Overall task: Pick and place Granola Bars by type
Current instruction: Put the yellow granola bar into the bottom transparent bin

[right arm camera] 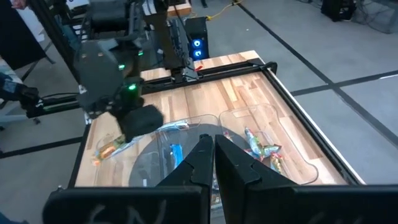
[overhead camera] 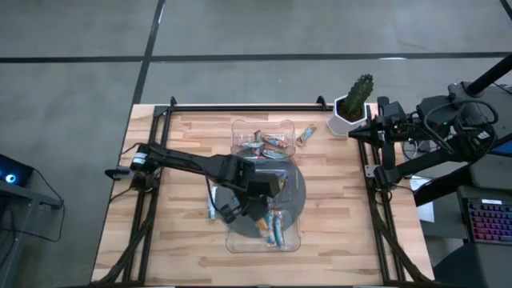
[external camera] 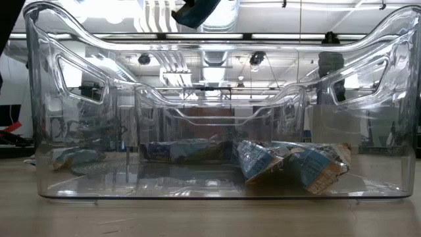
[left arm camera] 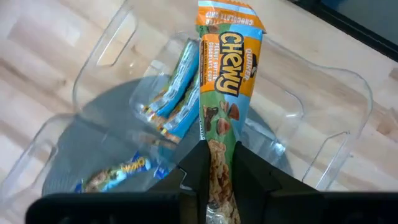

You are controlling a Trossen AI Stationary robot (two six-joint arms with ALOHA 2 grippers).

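My left gripper [overhead camera: 270, 186] hangs over the three clear trays, shut on an orange and teal Chewy granola bar [left arm camera: 224, 74]. Below it, light blue bars [left arm camera: 180, 93] lie in the near tray [overhead camera: 264, 232]; the low view shows them [external camera: 289, 164] flat on its floor. Multicoloured bars [overhead camera: 264, 142] lie in the far tray [overhead camera: 240, 128]. One orange-brown bar [overhead camera: 306, 134] lies on the table right of the far tray, and a light blue one [overhead camera: 211, 210] left of the near tray. My right gripper [right arm camera: 213, 142] is shut, touches nothing and waits at the table's right edge [overhead camera: 364, 132]. My left gripper pinches the Chewy bar between its two fingers at one end of the wrapper [left arm camera: 217, 155]. The bar runs lengthwise out past the fingertips [left arm camera: 198, 163], its other end [left arm camera: 227, 15] pointing away from the gripper. It is lifted clear above the trays.
A round grey disc [overhead camera: 298, 188] lies under the trays. A potted cactus [overhead camera: 354, 104] stands at the table's far right corner. A black frame [overhead camera: 240, 106] runs along the table's far edge and sides. Bare wood shows left and right of the trays.
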